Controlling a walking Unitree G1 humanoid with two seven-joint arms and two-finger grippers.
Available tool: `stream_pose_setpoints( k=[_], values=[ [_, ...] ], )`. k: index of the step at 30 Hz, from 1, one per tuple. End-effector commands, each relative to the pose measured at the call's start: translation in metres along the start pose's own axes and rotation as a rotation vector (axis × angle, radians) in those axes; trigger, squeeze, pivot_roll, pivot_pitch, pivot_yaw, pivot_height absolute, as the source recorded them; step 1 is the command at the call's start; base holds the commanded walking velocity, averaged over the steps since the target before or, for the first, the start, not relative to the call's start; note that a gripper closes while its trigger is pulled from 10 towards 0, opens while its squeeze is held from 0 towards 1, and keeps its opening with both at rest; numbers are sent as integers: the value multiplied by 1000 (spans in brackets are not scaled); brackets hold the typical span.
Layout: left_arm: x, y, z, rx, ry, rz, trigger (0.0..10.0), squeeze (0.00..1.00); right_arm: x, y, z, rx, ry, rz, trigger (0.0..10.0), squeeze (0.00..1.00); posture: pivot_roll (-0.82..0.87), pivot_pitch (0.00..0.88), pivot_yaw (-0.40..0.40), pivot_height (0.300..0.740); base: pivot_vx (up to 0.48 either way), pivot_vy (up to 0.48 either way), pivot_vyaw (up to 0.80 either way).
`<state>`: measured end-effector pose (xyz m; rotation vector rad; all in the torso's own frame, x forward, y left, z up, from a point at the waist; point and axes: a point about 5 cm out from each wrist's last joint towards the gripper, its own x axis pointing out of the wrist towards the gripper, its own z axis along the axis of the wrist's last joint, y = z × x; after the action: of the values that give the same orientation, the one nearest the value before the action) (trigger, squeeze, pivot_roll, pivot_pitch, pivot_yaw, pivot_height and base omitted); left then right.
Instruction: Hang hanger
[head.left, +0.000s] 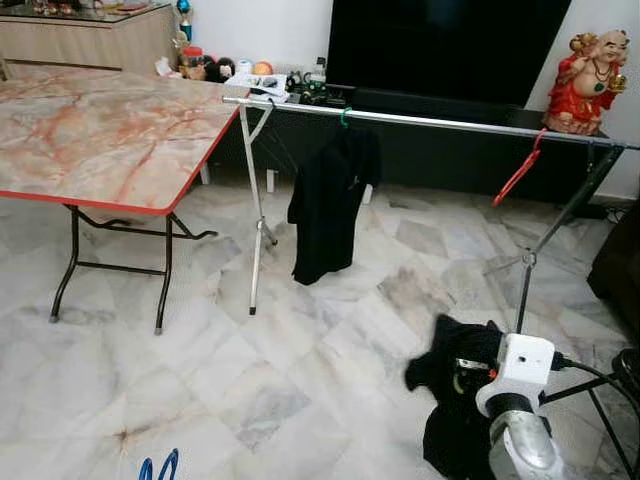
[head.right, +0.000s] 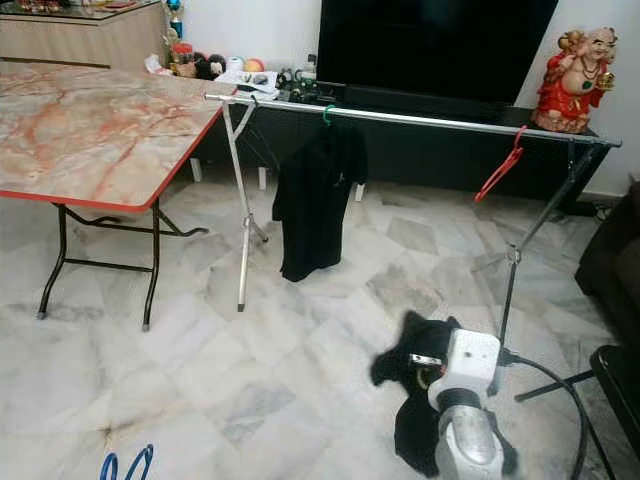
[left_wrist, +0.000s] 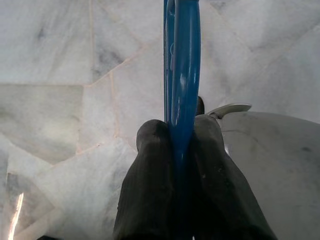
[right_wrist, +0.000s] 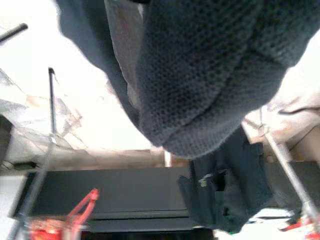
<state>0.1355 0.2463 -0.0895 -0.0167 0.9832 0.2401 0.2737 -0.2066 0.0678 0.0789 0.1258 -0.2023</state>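
The left gripper (left_wrist: 175, 150) is clamped on a blue hanger (left_wrist: 182, 65), its two black fingers (left_wrist: 145, 190) pressed against either side of the plastic; in the head views that hanger's tips peek up at about 7 o'clock, at the bottom edge over the marble floor (head.left: 250, 380). The right gripper (head.left: 462, 385) sits low at 5 o'clock, wrapped in a dark garment (head.left: 450, 400) that drapes over it, so I cannot tell whether its fingers are spread or closed. A silver clothes rail (head.left: 450, 123) runs across the scene from 12 to 2 o'clock, in front of a black TV (head.left: 440, 45). On it hang a black shirt (head.left: 330, 205) on a green hook, near the rail's left legs, and a bare red hanger (head.left: 520, 170) well apart toward the right end. The stretch of bar between shirt and red hanger is free. A marble-topped folding table (head.left: 100, 140) with a red edge stands at 10 o'clock, its corner just beside the rail's left end. Open floor lies between the robot and the rail.
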Motion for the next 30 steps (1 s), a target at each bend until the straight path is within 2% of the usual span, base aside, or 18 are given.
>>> stream_pose_setpoints(
  k=[1,5,7,9,13,30],
  values=[
    [0,2,-3,-1,10,11,10000,0,3,-4,13,25,-45,-41,10000,0,78,0,-59,740,0,0,0],
    [1,-1,2,6,2,-7,10000,0,3,0,22,-13,-76,-17,10000,0,84,0,-54,740,0,0,0],
    [1,-1,2,6,7,-11,10000,0,4,2,20,-29,-66,-18,10000,0,88,0,-61,740,0,0,0],
    [1,-1,2,21,19,-14,10000,0,4,10,15,-60,-56,15,10000,0,106,0,-70,740,0,137,0],
    [1,-1,0,3,33,-9,10000,0,7,18,16,-56,-58,35,10000,0,111,0,-68,740,0,420,0],
    [1,-2,-4,11,50,-17,10000,0,12,17,19,-56,-73,18,10000,0,101,0,-57,740,0,480,0]
  ],
)
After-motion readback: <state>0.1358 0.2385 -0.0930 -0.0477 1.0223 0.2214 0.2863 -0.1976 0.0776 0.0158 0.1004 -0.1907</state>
